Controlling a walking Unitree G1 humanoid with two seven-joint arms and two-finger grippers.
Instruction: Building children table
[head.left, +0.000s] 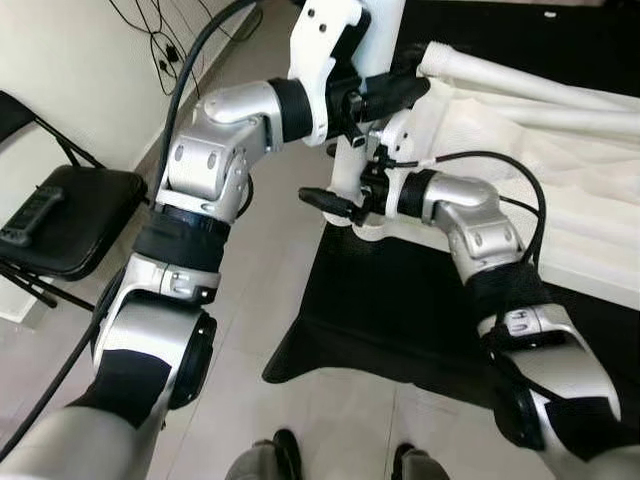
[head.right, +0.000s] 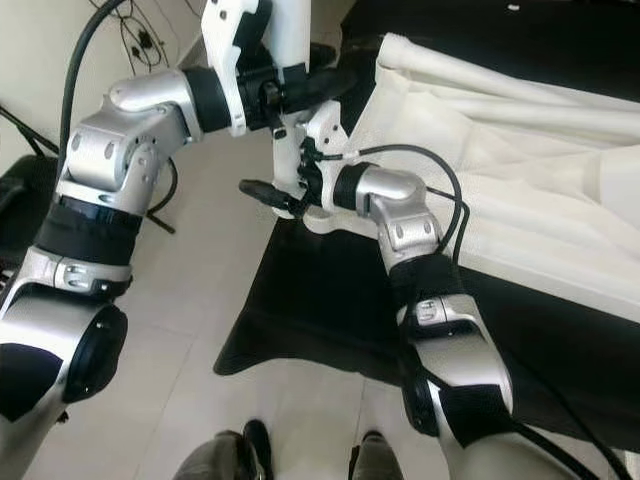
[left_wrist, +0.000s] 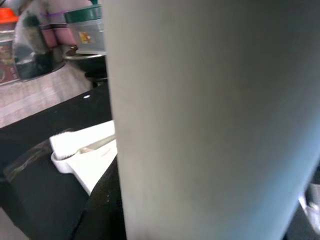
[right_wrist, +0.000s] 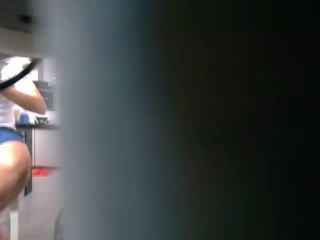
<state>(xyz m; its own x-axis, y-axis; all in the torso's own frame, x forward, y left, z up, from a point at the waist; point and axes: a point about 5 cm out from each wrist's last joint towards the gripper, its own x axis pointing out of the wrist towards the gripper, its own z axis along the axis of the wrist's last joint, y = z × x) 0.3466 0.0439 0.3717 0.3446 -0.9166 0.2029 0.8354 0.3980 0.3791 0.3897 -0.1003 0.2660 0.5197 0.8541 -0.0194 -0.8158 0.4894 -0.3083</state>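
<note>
I am holding the upright round white table leg (head.left: 375, 40) beside the white tabletop (head.left: 560, 170) corner on the black mat (head.left: 390, 300); my left gripper (head.left: 385, 98) clamps it high, my right gripper (head.left: 335, 203) low; next, press it squarely home.

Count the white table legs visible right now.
3, maybe more hidden: one upright leg at the tabletop corner, with both grippers on it; two loose legs lying across the upside-down white tabletop.

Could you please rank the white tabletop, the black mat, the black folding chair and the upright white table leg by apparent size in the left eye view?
1. black mat
2. white tabletop, cut off by the frame
3. black folding chair
4. white table leg, mostly hidden, so unsure
</note>
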